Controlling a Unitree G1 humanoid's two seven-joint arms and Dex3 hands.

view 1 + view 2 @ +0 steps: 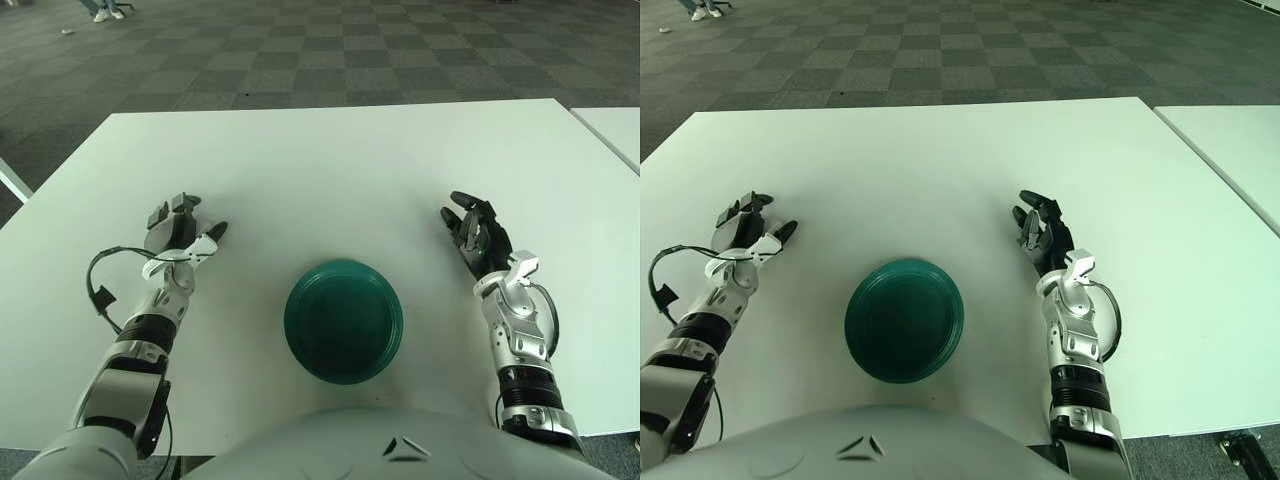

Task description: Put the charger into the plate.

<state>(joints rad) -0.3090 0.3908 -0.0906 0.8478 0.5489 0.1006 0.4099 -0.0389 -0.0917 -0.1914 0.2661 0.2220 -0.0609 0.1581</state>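
Note:
A dark green plate (343, 320) sits on the white table (320, 160), near its front edge and in the middle. Nothing lies in it. A white charger shows faintly between my left thumb and fingers. My left hand (180, 228) is to the left of the plate, a hand's width away, fingers relaxed and holding nothing. My right hand (475, 232) is to the right of the plate, fingers spread and pointing away from me, also holding nothing.
A black cable loop (100, 285) hangs beside my left wrist. A second white table (615, 125) shows at the right edge. Checkered carpet floor (300, 50) lies beyond the table's far edge.

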